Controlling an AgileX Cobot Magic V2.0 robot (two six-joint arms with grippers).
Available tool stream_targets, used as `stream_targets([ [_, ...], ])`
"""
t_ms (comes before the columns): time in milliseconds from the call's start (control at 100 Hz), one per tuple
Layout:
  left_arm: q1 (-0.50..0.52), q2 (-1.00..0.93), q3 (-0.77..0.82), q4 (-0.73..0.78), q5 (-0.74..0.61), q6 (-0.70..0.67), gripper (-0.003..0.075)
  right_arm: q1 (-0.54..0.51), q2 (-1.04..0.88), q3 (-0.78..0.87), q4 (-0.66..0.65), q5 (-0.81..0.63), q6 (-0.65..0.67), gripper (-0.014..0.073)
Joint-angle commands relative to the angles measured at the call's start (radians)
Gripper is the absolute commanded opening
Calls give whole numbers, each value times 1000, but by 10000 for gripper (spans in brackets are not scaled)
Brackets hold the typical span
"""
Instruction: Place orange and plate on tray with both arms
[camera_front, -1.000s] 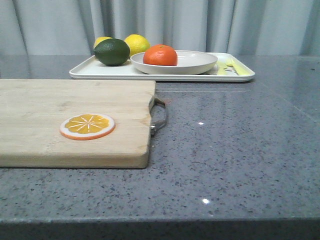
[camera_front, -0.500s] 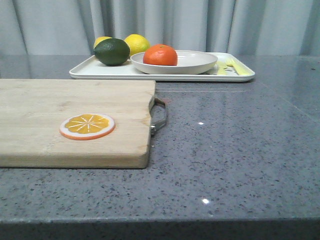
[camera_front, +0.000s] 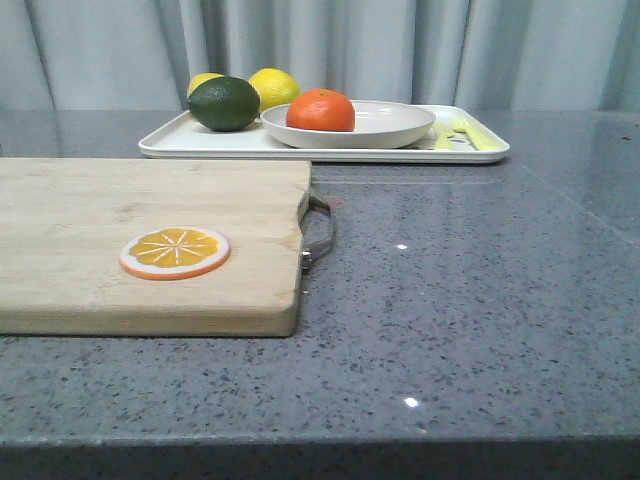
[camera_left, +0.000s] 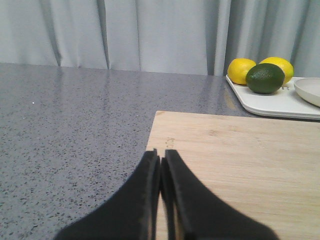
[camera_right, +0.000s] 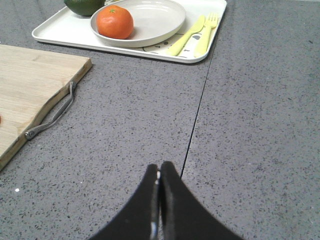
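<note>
The orange (camera_front: 320, 110) (camera_right: 115, 22) lies in the off-white plate (camera_front: 395, 122) (camera_right: 155, 20), and the plate rests on the white tray (camera_front: 200, 142) (camera_right: 60, 31) at the back of the table. Neither gripper shows in the front view. In the left wrist view my left gripper (camera_left: 160, 153) is shut and empty, over the near corner of the wooden cutting board (camera_left: 240, 160), far from the tray (camera_left: 280, 102). In the right wrist view my right gripper (camera_right: 159, 166) is shut and empty above the grey table, well short of the tray.
A dark green lime (camera_front: 224, 103) (camera_left: 265, 78) and two yellow lemons (camera_front: 274, 88) (camera_left: 241, 70) sit on the tray's left part. Yellow cutlery lies on its right part. The cutting board (camera_front: 150, 240) with a metal handle (camera_front: 320, 232) carries an orange slice (camera_front: 175, 252). A curtain hangs behind.
</note>
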Motion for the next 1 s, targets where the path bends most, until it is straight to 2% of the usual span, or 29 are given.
stream_targets([
  [0,1,-33,8,-10,-67,-6,-20,-3,7,-23,13,-69,-9,-67],
  [480,1,-33,8,-10,-67,-6,-20,-3,7,-21,10,-91,-9,-67],
  [740,1,-33,8,-10,-67,-6,-20,-3,5,87,-59,-448,11,-67],
  [990,1,-33,8,-10,-67,-6,-20,-5,-26,221,-294,-687,188,-67],
])
